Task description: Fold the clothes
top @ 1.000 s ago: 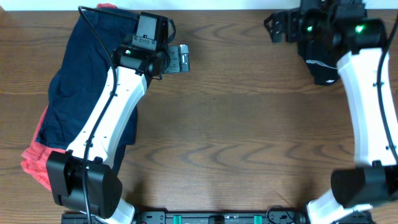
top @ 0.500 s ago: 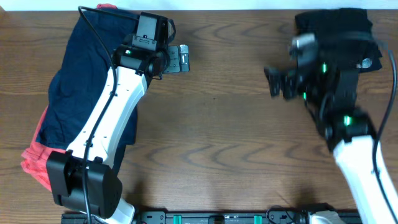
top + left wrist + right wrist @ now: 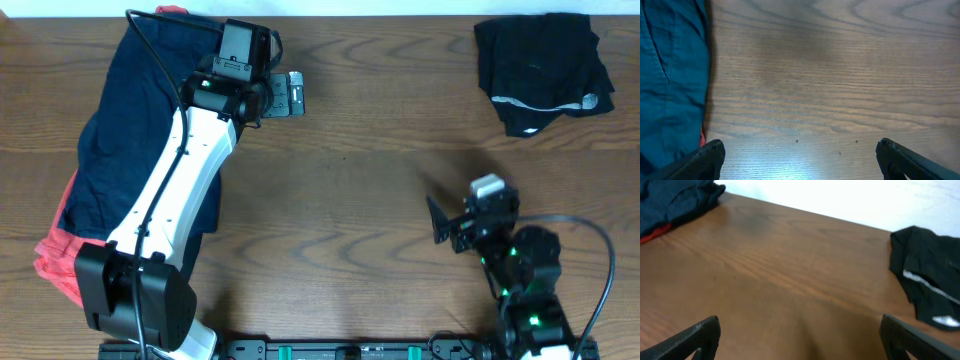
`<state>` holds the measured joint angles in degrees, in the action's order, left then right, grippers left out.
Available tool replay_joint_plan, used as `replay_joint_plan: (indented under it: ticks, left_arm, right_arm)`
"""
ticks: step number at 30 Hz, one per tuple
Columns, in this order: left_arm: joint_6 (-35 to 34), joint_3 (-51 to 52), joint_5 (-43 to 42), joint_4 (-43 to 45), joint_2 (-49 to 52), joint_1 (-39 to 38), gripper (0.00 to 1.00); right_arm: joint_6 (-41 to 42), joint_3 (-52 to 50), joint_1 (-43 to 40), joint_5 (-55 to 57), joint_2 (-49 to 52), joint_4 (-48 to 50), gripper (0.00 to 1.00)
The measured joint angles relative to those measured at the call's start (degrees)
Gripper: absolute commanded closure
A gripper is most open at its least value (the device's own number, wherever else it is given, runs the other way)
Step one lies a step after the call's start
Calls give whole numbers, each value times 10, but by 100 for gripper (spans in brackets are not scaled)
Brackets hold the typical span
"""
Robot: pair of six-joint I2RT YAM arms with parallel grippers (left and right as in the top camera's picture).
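Shows left gripper (image 3: 800,159) spread wide above bare table (image 3: 830,75), pinching nothing, touching nothing, just beside navy garment (image 3: 670,75) at the left of its view. Shows right gripper (image 3: 800,337) likewise spread wide and empty, near the table's front edge, well apart from black garment (image 3: 540,65) in the far right corner. Leaves red garment (image 3: 52,262) mostly buried under the navy one, only edges showing. Hides part of the navy pile beneath the left arm. Cuts off both pairs of fingers at the bottom of the wrist views.
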<state>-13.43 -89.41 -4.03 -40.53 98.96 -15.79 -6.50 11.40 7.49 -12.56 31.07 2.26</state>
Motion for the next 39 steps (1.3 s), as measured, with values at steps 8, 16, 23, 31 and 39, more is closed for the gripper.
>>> replay_joint_plan:
  ticks: [8, 16, 23, 31, 39]
  left_arm:
    - [0, 0, 0, 0, 0, 0, 2]
    - [0, 0, 0, 0, 0, 0, 2]
    - [0, 0, 0, 0, 0, 0, 2]
    - [0, 0, 0, 0, 0, 0, 2]
    - [0, 0, 0, 0, 0, 0, 2]
  right_arm:
    - [0, -79, 0, 0, -95, 19, 1]
    - [0, -108, 0, 0, -147, 6, 1]
    - [0, -109, 0, 0, -166, -20, 1]
    - [0, -110, 0, 0, -180, -51, 1]
    - [0, -110, 0, 0, -281, -51, 1]
